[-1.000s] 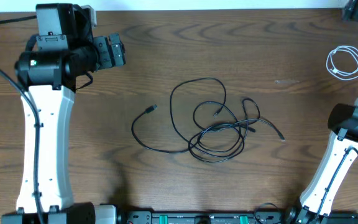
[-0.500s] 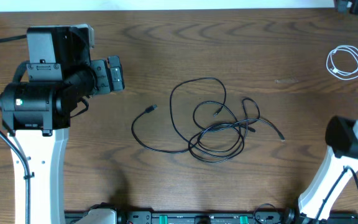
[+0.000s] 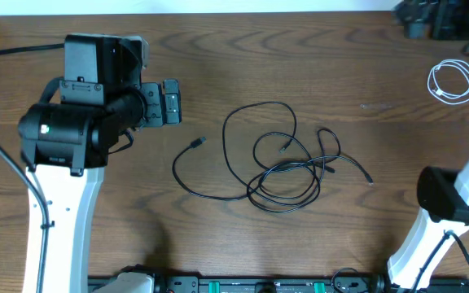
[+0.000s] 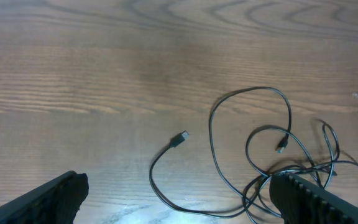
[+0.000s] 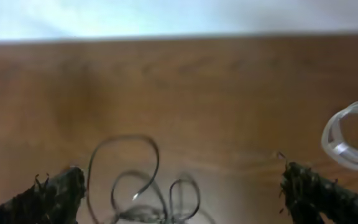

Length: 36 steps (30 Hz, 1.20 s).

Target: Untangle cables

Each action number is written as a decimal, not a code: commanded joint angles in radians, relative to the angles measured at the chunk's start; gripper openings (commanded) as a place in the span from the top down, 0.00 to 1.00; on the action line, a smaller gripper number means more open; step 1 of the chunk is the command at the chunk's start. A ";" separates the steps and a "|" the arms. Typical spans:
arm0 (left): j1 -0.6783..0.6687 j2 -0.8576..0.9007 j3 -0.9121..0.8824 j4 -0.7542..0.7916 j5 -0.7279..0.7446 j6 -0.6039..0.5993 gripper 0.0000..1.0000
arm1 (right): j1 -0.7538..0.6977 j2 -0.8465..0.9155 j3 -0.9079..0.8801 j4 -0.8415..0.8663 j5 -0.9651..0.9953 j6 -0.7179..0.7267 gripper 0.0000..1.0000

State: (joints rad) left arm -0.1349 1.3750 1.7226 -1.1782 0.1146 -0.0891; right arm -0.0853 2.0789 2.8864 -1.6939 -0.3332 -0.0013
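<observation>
Black cables lie tangled in loops at the table's middle, and one plug end trails out to the left. A white cable sits coiled by itself at the far right. My left gripper hovers open to the upper left of the tangle. Its wrist view shows the black cables and the plug ahead of the wide-apart left gripper. My right gripper is open too, high above the table, with the black cables blurred below it and the white cable at right.
The brown wooden table ends in a pale far edge. The right arm's white link stands at the lower right, and a dark part of it shows at the top right corner.
The left arm has swung right, bringing its gripper closer to the tangle. The right arm has shifted and its jaws have spread wider. The cables lie as before.
</observation>
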 commanded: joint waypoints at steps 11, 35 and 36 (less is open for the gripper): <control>-0.002 0.058 -0.113 0.058 0.035 -0.071 0.01 | 0.039 -0.423 -0.820 0.011 0.174 0.087 0.01; -0.263 0.318 -0.167 0.166 0.135 0.018 0.02 | -0.062 -0.500 -1.432 0.498 0.123 0.136 0.01; -0.271 0.318 -0.178 0.177 0.135 0.018 0.02 | -0.079 -0.500 -1.432 0.499 0.122 0.135 0.01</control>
State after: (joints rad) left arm -0.3717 1.6817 1.5887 -1.0233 0.2497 -0.1181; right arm -0.0952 1.5887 1.4597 -1.2026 -0.2085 0.1108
